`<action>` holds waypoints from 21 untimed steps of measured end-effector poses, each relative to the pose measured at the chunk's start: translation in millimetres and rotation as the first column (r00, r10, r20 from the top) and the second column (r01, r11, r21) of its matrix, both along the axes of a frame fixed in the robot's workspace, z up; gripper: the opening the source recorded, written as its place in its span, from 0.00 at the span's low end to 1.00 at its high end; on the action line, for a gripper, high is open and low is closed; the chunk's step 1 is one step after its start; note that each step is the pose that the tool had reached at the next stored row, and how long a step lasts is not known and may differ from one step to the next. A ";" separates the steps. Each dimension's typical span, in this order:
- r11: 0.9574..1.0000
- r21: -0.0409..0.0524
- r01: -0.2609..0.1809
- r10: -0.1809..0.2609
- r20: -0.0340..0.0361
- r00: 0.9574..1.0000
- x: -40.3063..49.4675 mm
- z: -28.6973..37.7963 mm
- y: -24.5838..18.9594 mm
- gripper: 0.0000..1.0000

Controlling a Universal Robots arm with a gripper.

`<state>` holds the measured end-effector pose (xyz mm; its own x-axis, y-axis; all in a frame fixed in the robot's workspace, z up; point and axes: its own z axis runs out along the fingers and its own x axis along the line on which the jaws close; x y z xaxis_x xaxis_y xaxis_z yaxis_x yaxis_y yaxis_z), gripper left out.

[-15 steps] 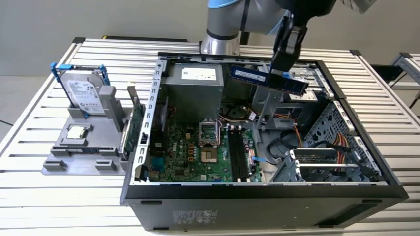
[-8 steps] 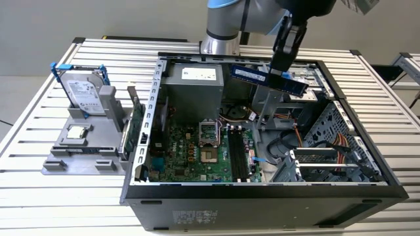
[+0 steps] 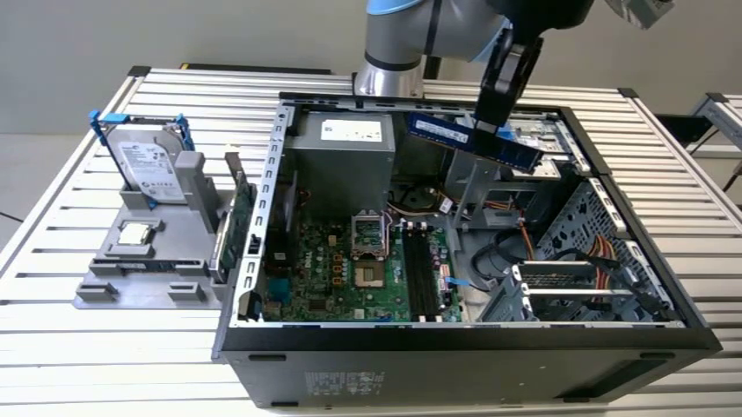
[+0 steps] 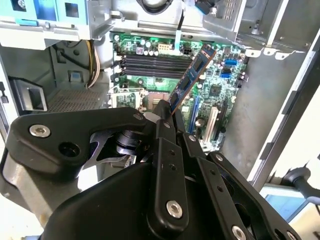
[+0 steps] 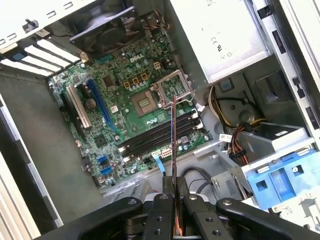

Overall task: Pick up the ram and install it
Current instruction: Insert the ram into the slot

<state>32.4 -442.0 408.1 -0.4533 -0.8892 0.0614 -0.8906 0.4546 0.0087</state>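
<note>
Table (image 3: 116, 365) slats carry the open computer case (image 3: 464, 369), which lies on its side with its green main board (image 3: 336, 269) facing up. Your arm hangs over the end of that case farthest from the exterior camera. The claw (image 3: 485, 126) is clenched on the ram (image 3: 470, 137), gripping it partway along its length. That puts the blue stick in the air beside the grey power supply (image 3: 342, 152), touching nothing else.

Mind 1 relation: the row of black memory slots (image 3: 420, 271) lies below the ram and toward the near side of the case in the exterior view. There the stick's long axis runs across the picture, tilted down toward the exterior view's right, while the slots run near to far. I judge the 2 axes crossed, not lined up.

In the first wrist view you see the ram edge-on, a thin line over the slots. The claw's own body hides where it meets the stick in both wrist views. The slots' end latches are too small to tell whether they stand open.
</note>
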 end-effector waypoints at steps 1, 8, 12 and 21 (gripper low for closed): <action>1.000 0.000 0.004 -0.004 0.000 1.000 0.0 0.0 0.0 0.00; 1.000 -0.004 0.019 -0.019 0.000 1.000 0.1 0.0 0.3 0.00; 1.000 -0.005 0.028 -0.028 0.000 1.000 0.0 0.0 0.4 0.00; 0.997 -0.005 0.077 -0.077 0.000 0.997 0.0 0.0 0.4 0.00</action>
